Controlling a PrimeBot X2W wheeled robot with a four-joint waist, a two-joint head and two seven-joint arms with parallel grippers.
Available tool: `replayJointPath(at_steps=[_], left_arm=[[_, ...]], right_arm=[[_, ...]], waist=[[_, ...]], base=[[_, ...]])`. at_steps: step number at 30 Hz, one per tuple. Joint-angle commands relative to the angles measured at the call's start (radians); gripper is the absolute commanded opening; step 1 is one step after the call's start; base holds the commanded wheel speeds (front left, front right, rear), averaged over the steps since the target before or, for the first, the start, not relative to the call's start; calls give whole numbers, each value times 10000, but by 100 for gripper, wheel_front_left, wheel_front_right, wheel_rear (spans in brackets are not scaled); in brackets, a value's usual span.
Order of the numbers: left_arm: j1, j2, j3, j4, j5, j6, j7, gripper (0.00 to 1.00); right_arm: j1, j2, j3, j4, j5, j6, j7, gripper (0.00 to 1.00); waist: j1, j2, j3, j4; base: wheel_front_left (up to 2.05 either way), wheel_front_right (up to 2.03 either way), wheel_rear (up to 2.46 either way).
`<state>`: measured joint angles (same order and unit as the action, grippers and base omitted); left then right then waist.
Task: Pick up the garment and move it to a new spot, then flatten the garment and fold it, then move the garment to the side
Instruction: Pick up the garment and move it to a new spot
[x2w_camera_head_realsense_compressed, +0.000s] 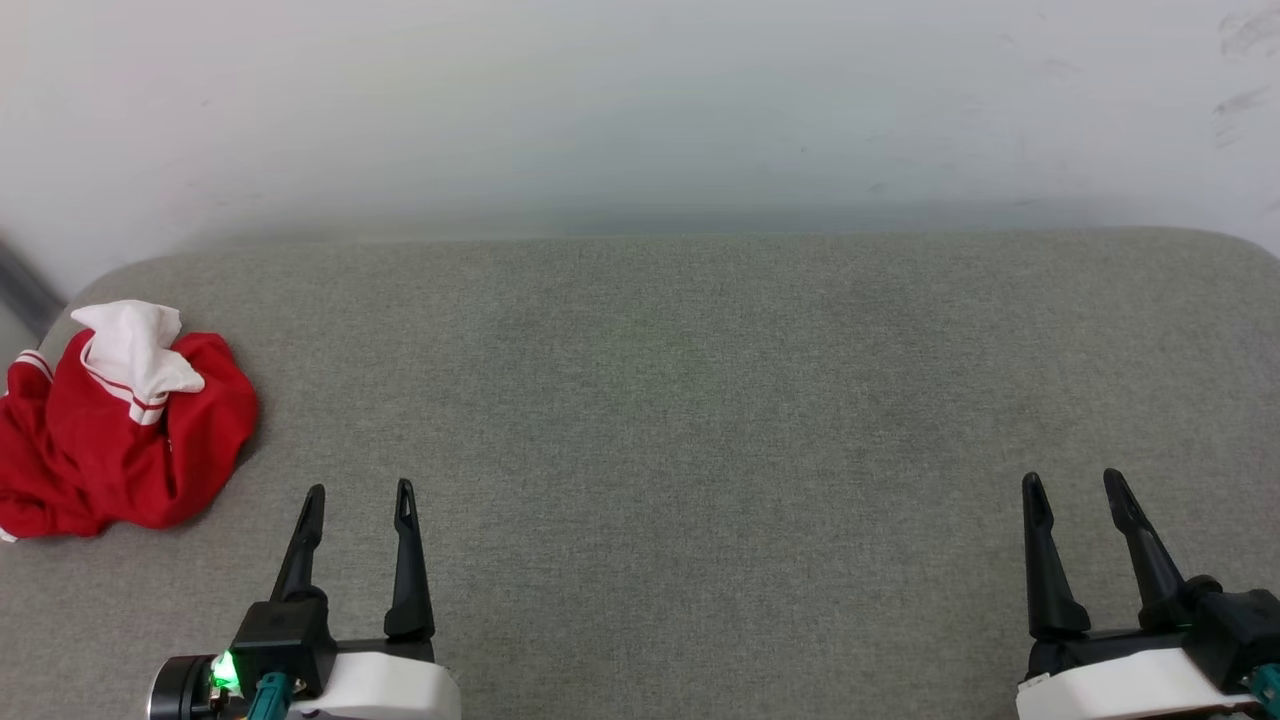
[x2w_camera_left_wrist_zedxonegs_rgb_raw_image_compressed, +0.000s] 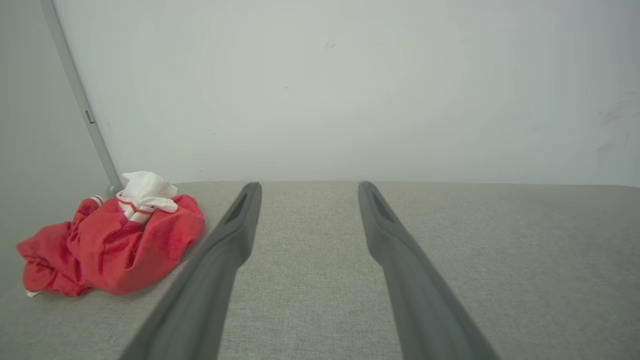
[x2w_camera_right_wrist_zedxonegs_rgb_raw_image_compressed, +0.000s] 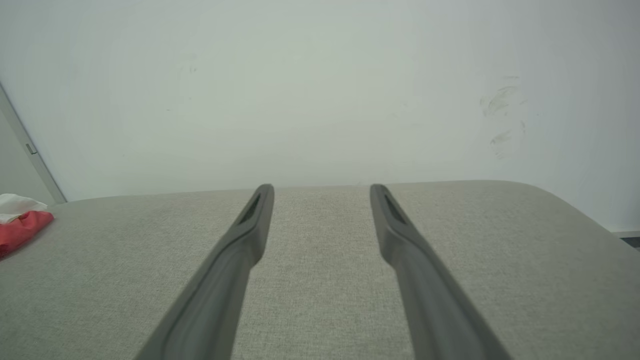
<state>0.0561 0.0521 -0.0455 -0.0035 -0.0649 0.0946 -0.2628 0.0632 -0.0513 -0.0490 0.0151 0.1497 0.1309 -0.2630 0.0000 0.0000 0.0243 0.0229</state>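
Left end effector (x2w_camera_head_realsense_compressed: 360, 488) forward, raised, splayed

The garment (x2w_camera_head_realsense_compressed: 110, 440) is a red shirt with a white sleeve and red-striped white trim, crumpled into a loose heap. It lies at the far left of the grey padded surface (x2w_camera_head_realsense_compressed: 700, 400), the white sleeve bunched on top toward the far side.

I see the garment (x2w_camera_head_realsense_compressed: 120, 430) lying in a heap at the left end of the padded surface (x2w_camera_head_realsense_compressed: 700, 380), right by its left edge. My left gripper (x2w_camera_head_realsense_compressed: 360, 488) is at the near edge, just right of the heap and apart from it. My right gripper (x2w_camera_head_realsense_compressed: 1072, 478) is well off to the right, also at the near edge. The wall (x2w_camera_head_realsense_compressed: 640, 100) stands behind the far edge.
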Motion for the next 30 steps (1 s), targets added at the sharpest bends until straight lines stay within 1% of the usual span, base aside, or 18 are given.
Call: replayJointPath(at_steps=[1,15,19,24,25,27,29,30], left_arm=[[91,-15,55,29,-58,-57,-32,100],[25,-19,31,121,-327,-47,-32,100],[-44,-19,34,160,-305,-76,-32,100],[-216,-18,52,174,-283,-105,-30,100],[-250,-17,78,190,-325,-88,-30,100],[-297,-17,98,195,-362,-82,-30,100],[-313,-19,130,186,-389,-62,-30,100],[-353,-19,163,196,-455,-41,-30,100]], right_arm=[[121,20,-6,33,96,-2,-27,100],[112,20,-1,78,191,-3,-27,100],[145,20,-29,60,173,-2,-27,100],[123,20,-11,-1,102,-2,-27,100],[121,22,7,-29,46,-2,-27,100],[117,22,-8,-70,21,-2,-27,100],[90,20,12,-81,12,-3,-27,100],[67,20,-1,-106,-31,-2,-25,100]], waist=[[0,0,5,2],[0,0,55,44],[0,0,66,166],[0,0,126,604],[0,0,164,965],[0,0,210,1258],[0,0,238,1392],[0,0,278,1723]], base=[[0,0,0],[0,0,0],[0,0,0],[0,0,0],[0,0,0],[0,0,0],[0,0,0],[0,0,0]])
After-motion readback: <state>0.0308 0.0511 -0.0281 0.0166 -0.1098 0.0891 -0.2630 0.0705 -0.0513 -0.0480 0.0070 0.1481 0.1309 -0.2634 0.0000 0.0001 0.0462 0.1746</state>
